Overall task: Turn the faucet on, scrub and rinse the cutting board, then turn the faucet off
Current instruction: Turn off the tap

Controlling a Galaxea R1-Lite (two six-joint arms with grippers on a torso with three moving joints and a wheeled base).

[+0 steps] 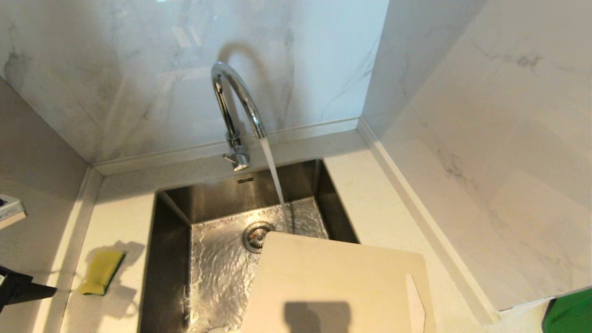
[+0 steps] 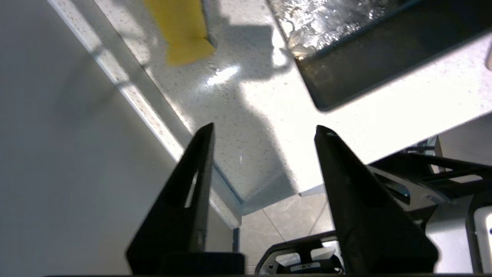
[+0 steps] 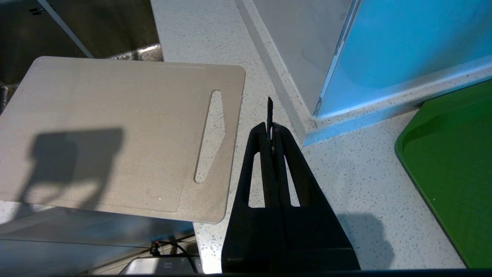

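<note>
Marble walls frame the sink [image 1: 166, 259], water running from the faucet [image 1: 233, 99]. The left claw [image 2: 265, 132], fingers apart and empty, should settle squarely over the sponge [image 1: 101, 272] before scrubbing the cutting board [image 1: 342, 282]; the right claw [image 3: 270, 115] is closed, empty.

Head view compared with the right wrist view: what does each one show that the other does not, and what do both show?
Only the head view shows the faucet with water running into the sink, the yellow sponge on the counter to the sink's left, and part of the left gripper at the picture's left edge.

Only the right wrist view shows the right gripper, jaws shut and empty, over the counter beside the board.

Both show the cutting board lying over the sink's near right corner, and a green tray.
</note>
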